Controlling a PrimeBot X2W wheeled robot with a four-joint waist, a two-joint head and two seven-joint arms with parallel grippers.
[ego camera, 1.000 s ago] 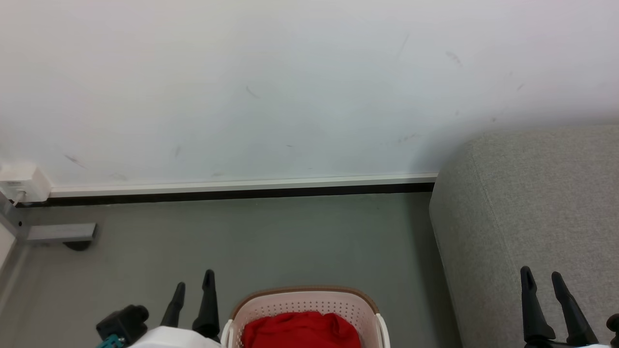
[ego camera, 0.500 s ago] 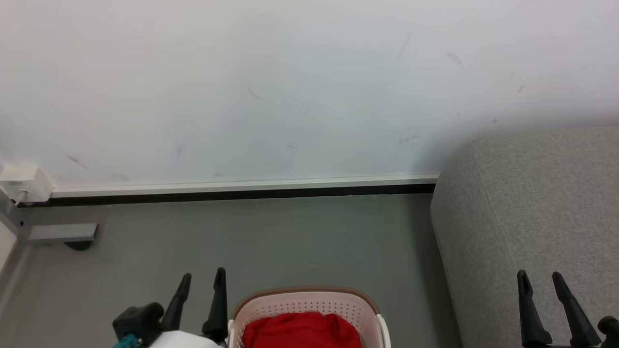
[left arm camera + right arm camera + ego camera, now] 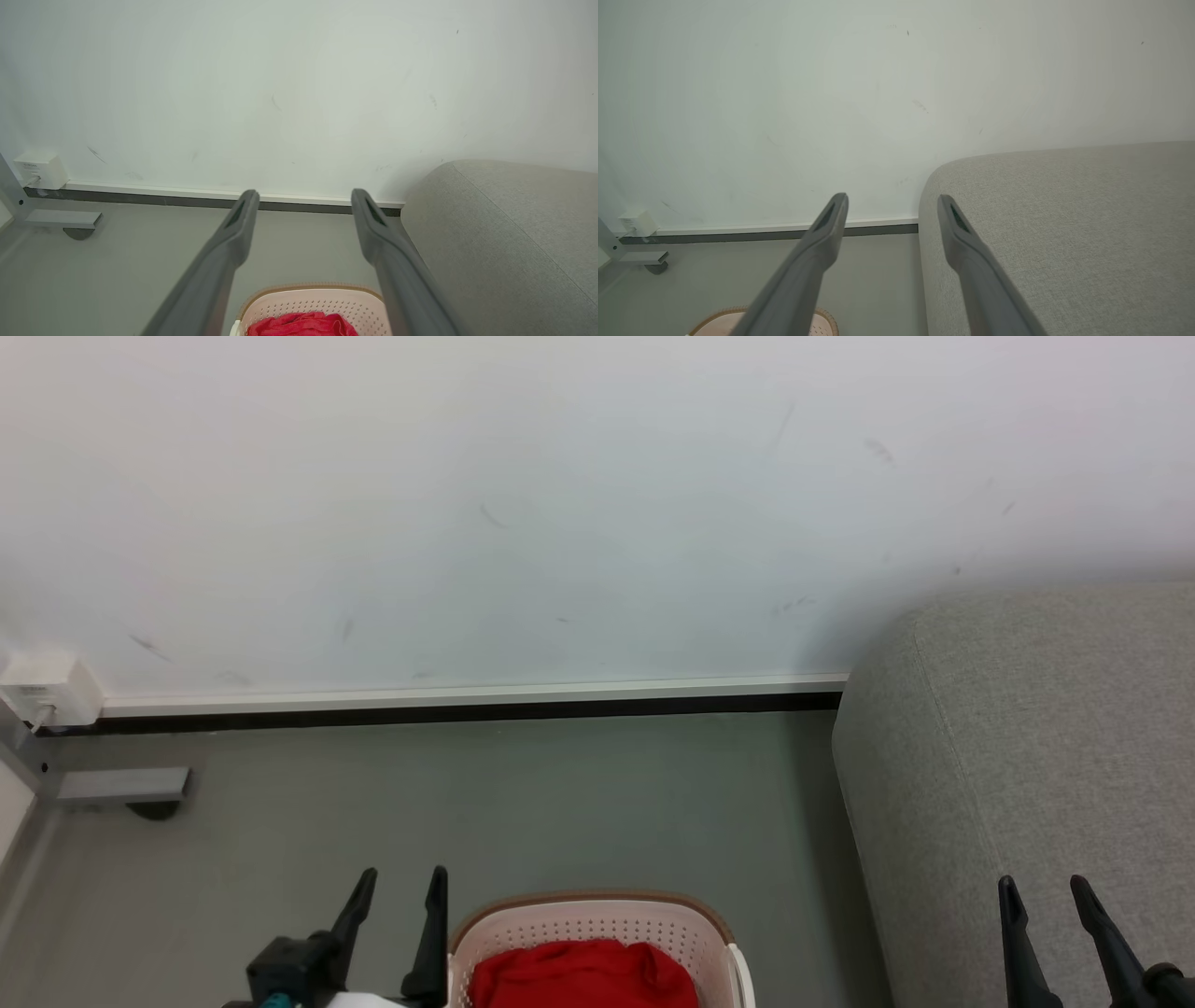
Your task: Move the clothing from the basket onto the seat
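Note:
Red clothing (image 3: 581, 974) lies bunched inside the cream perforated basket (image 3: 588, 922) with a brown rim, at the bottom middle of the head view. The left wrist view shows the same clothing (image 3: 303, 325) and basket (image 3: 322, 302) low between the fingers. The light-grey seat (image 3: 1027, 737) stands to the right of the basket; the seat (image 3: 1064, 233) spreads across the right wrist view. My left gripper (image 3: 401, 881) is open, just left of the basket and holding nothing. My right gripper (image 3: 1043, 889) is open and empty in front of the seat.
A white wall with a baseboard (image 3: 467, 695) runs behind grey floor (image 3: 513, 803). A white box (image 3: 51, 691) sits on the wall at far left, above a grey metal foot (image 3: 121, 786). The basket's rim (image 3: 826, 319) peeks in at the bottom of the right wrist view.
My left gripper has shifted right, toward the basket, in the head view. The right gripper has sunk slightly. Both stay open.

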